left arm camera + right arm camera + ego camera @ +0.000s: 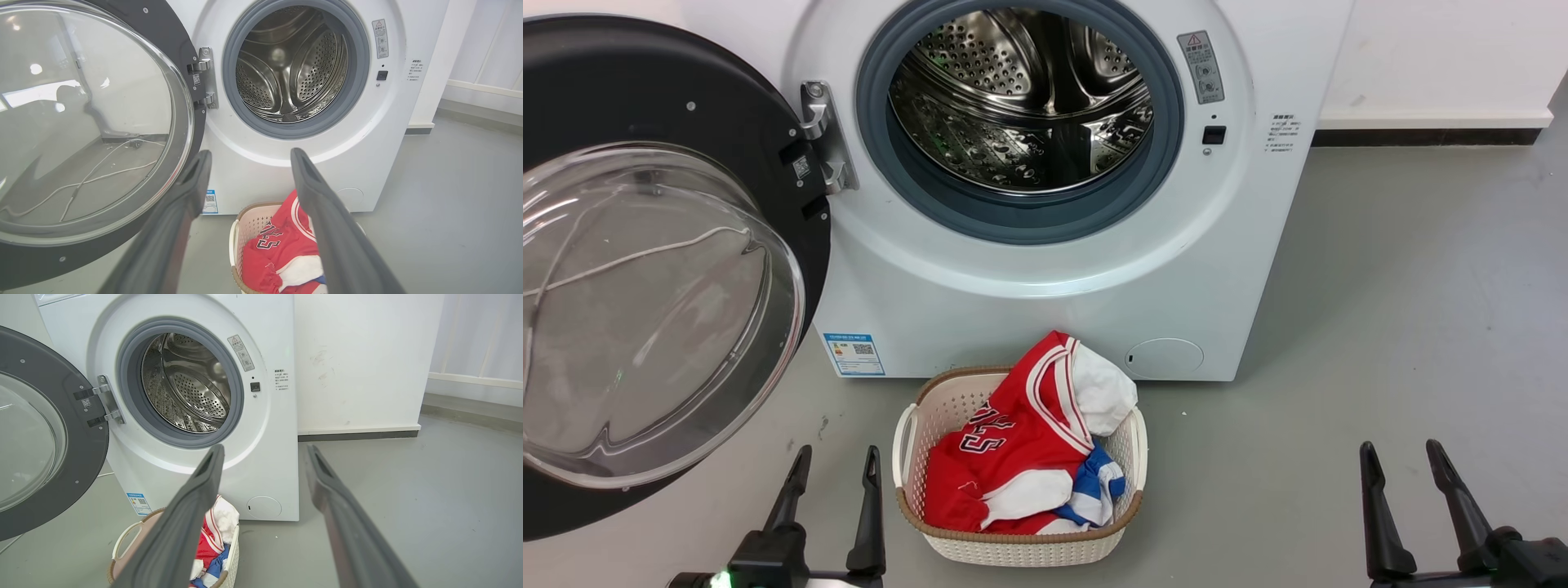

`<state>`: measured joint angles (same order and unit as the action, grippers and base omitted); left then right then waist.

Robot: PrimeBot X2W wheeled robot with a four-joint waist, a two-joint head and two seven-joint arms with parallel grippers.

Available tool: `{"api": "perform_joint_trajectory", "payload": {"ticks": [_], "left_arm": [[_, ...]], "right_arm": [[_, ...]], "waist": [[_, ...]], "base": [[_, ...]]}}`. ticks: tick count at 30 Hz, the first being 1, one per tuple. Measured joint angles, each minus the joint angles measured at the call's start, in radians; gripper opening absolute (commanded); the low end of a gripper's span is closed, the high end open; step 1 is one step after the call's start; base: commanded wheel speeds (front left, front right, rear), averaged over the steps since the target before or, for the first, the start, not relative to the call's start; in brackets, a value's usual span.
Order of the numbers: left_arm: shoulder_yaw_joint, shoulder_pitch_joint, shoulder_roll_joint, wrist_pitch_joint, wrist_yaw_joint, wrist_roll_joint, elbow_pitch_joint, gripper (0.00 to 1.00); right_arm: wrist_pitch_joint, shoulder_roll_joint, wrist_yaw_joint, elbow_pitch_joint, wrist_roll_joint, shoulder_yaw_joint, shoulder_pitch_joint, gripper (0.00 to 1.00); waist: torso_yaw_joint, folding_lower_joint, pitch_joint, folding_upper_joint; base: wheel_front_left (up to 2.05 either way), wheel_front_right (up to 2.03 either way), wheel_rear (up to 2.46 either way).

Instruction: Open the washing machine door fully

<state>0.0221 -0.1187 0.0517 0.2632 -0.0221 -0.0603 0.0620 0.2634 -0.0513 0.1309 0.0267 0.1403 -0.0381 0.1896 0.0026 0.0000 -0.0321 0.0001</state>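
Note:
The white washing machine (1045,294) (253,175) (269,465) stands against the wall, its steel drum exposed inside a grey rubber ring. The washing machine door (662,278) (81,122) (45,433), a black disc with a clear glass bowl, is swung out wide to the left on its hinge. My left gripper (837,459) (249,155) is open, low in the head view, just right of the door's lower rim and apart from it. My right gripper (1401,453) (265,451) is open over bare floor at the lower right, holding nothing.
A small white woven basket (915,433) (245,228) (126,543) with red, white and blue clothes sits on the grey floor in front of the machine, between my grippers. A white wall with a dark skirting (1429,135) runs to the right.

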Motion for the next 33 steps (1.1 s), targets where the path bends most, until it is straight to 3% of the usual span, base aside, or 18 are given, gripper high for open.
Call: {"api": "perform_joint_trajectory", "payload": {"ticks": [16, 17, 23, 33], "left_arm": [[-0.004, 0.000, 0.000, 0.000, -0.006, 0.021, 0.009, 1.00], [-0.006, 0.000, 0.000, 0.000, -0.006, 0.022, 0.010, 0.00], [0.001, -0.007, -0.001, -0.010, -0.006, 0.013, 0.067, 0.00], [-0.020, 0.004, -0.001, -0.059, -0.019, -0.190, 0.087, 0.00]], "right_arm": [[0.000, 0.000, 0.000, -0.004, 0.002, 0.000, 0.000, 1.00], [0.000, 0.000, 0.000, -0.004, 0.002, 0.000, 0.000, 0.00], [-0.003, 0.000, 0.000, -0.057, 0.008, 0.004, 0.002, 0.00], [-0.040, -0.005, 0.000, -0.085, 0.211, 0.009, -0.012, 0.00]], "waist": [[-0.005, 0.0000, 0.001, 0.0000], [-0.005, 0.0000, 0.000, 0.0000], [-0.006, 0.0000, 0.001, 0.0000], [-0.006, 0.0000, 0.003, 0.0000]], "base": [[0.00, 0.00, 0.00], [0.00, 0.00, 0.00], [0.00, 0.00, 0.00], [0.00, 0.00, 0.00]]}}
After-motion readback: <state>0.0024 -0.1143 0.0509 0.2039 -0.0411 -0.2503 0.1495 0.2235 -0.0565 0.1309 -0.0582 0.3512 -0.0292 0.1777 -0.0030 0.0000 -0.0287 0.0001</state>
